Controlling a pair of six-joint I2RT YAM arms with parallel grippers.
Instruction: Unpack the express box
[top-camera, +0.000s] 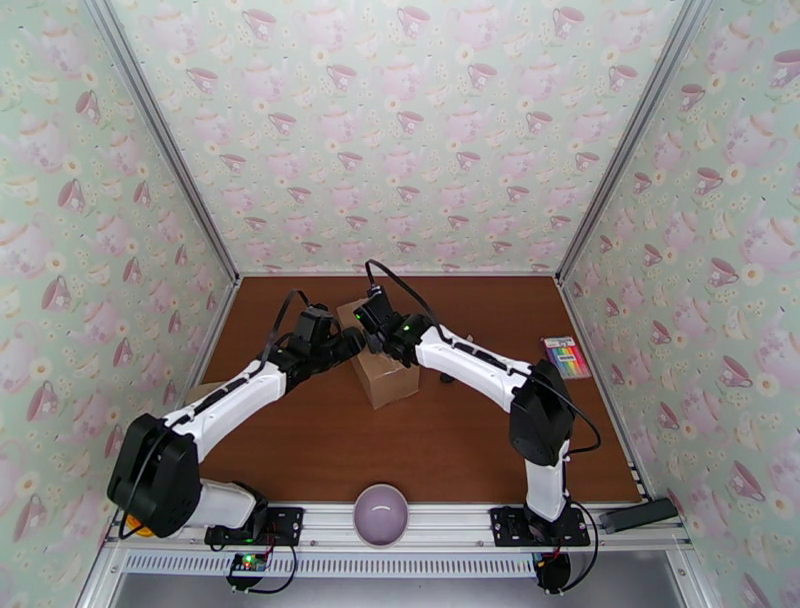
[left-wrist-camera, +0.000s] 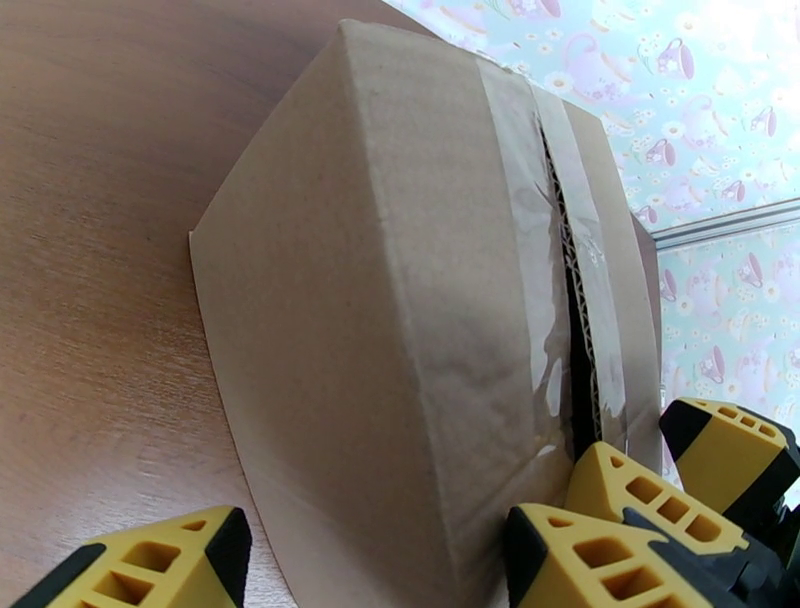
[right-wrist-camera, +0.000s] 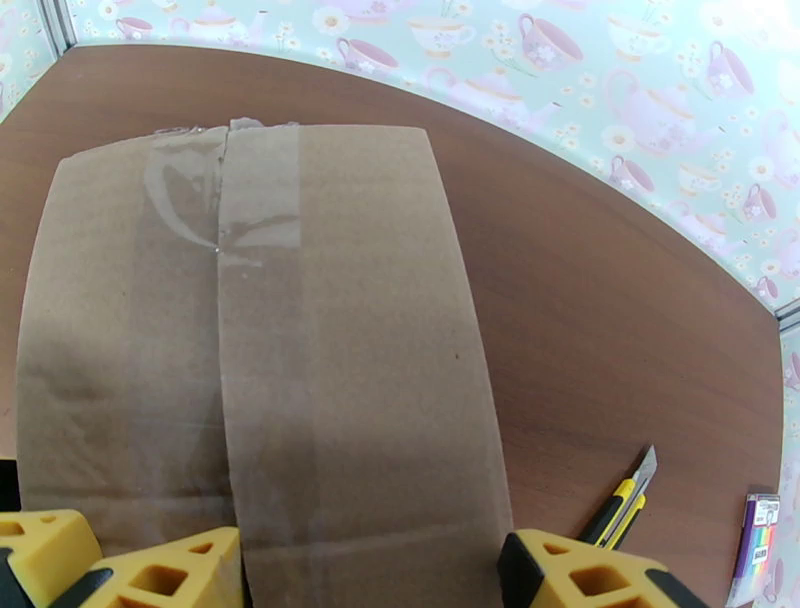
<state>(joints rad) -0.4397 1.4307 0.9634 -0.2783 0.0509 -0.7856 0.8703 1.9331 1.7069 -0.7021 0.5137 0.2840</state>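
A lilac bowl (top-camera: 380, 513) sits at the near edge. At mid-table the express box (top-camera: 385, 378) stands with its flaps down and taped seam slit, its contents hidden. The left gripper (left-wrist-camera: 372, 540) and right gripper (right-wrist-camera: 370, 550) spread wide astride its top, with no clear grip. A utility knife (right-wrist-camera: 625, 495) and a colourful pack (top-camera: 566, 357) lie to the right on the brown table (top-camera: 450, 450). Teacup wallpaper (top-camera: 400, 130) rises beyond.

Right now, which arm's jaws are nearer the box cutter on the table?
Right. The right arm has its jaws astride the box, the box cutter lying on that side; the left arm has its jaws at the box's opposite side.
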